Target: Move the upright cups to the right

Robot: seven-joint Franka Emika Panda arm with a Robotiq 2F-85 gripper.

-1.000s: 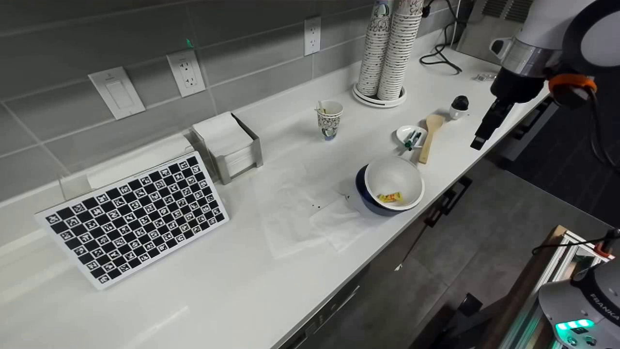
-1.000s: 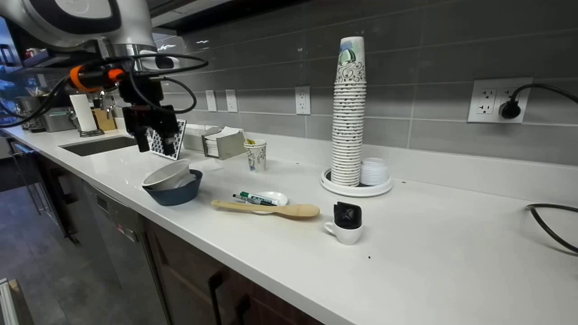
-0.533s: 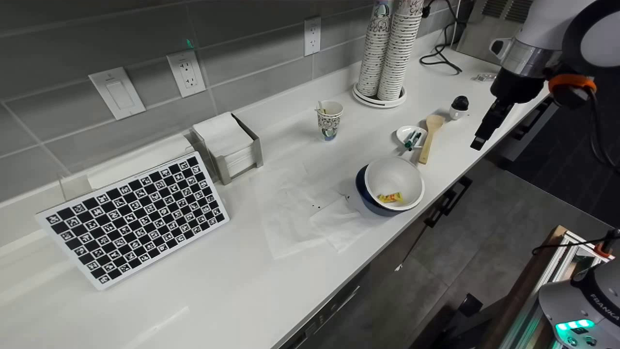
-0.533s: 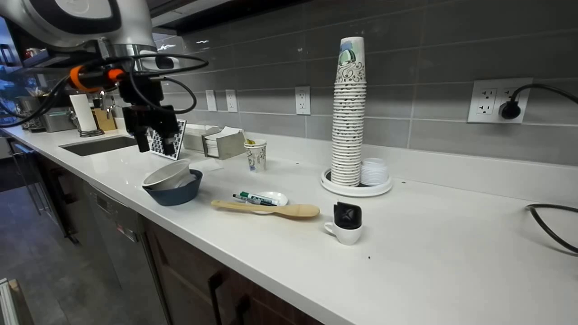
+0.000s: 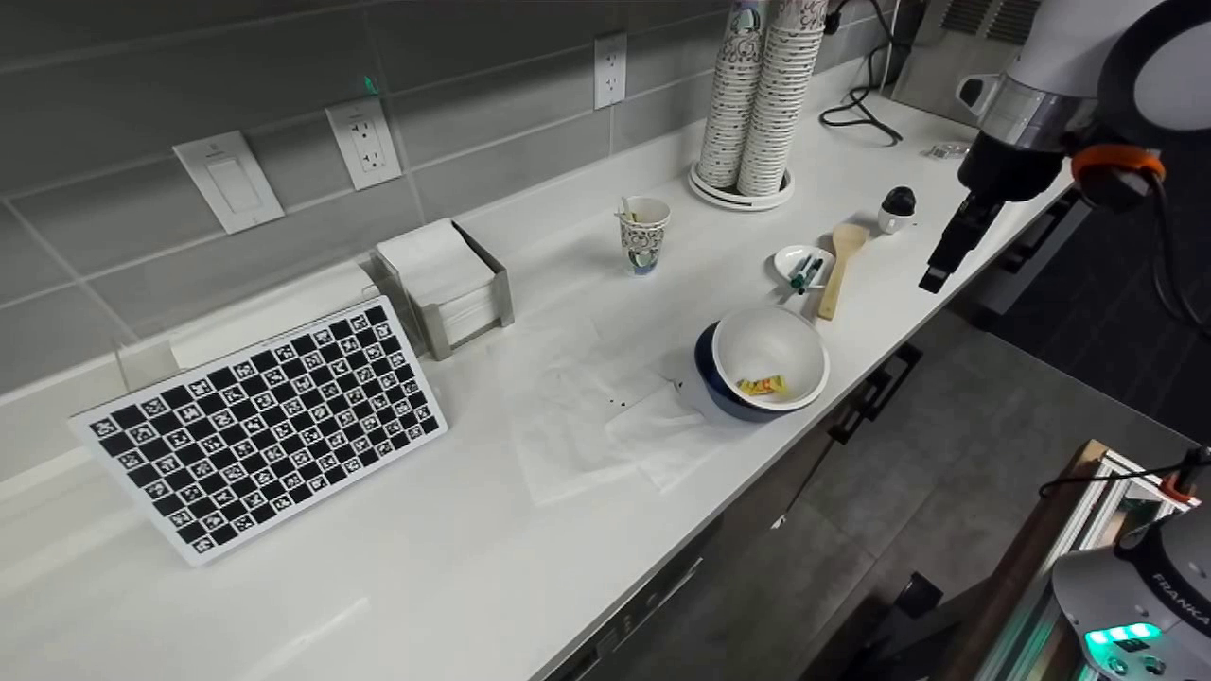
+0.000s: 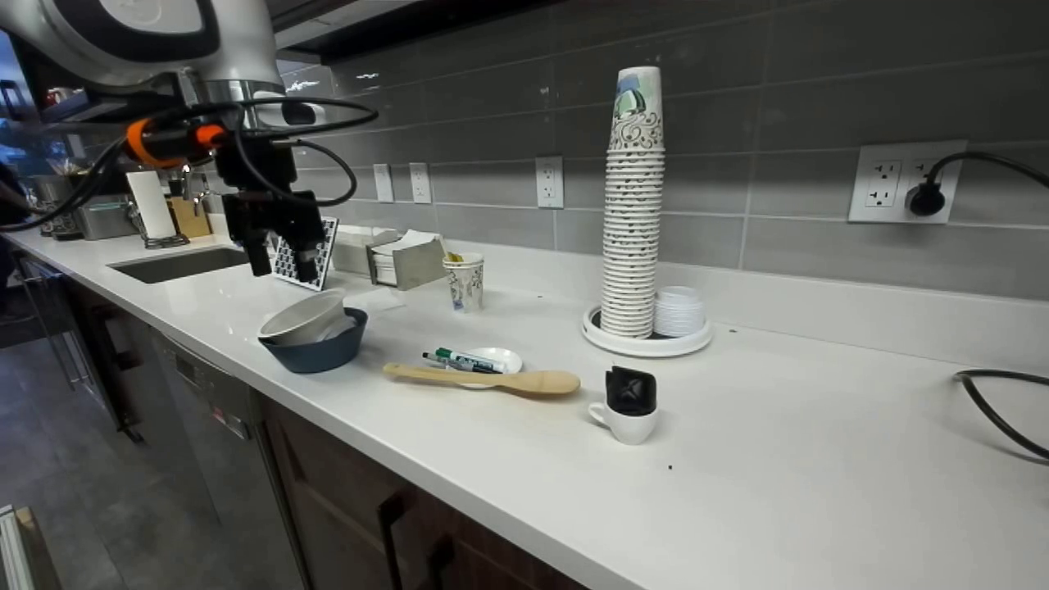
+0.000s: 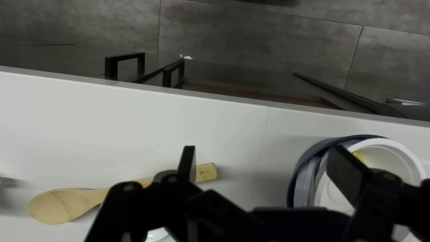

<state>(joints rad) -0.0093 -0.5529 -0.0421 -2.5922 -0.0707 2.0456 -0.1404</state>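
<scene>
The upright patterned paper cup (image 5: 644,241) stands near the back of the white counter and holds a thin stick and something yellow. It also shows in an exterior view (image 6: 465,285), where a doubled rim looks like nested cups. It is out of view in the wrist view. My gripper (image 5: 934,278) hangs high near the counter's front edge, well apart from the cup. It also shows in an exterior view (image 6: 283,269). In the wrist view the gripper (image 7: 264,150) is open with nothing between its fingers, one finger over a spoon handle, the other over a bowl.
A white bowl (image 5: 757,339) leans in a blue bowl (image 5: 716,386) near the front edge. A wooden spoon (image 6: 537,382), markers (image 6: 467,360) on a small plate and a white mug (image 6: 629,426) lie nearby. Tall cup stacks (image 5: 778,113) and a napkin holder (image 5: 501,293) stand at the back.
The arm, gripper and cup have not visibly moved. A dark shape has come in at the far left edge of an exterior view.
</scene>
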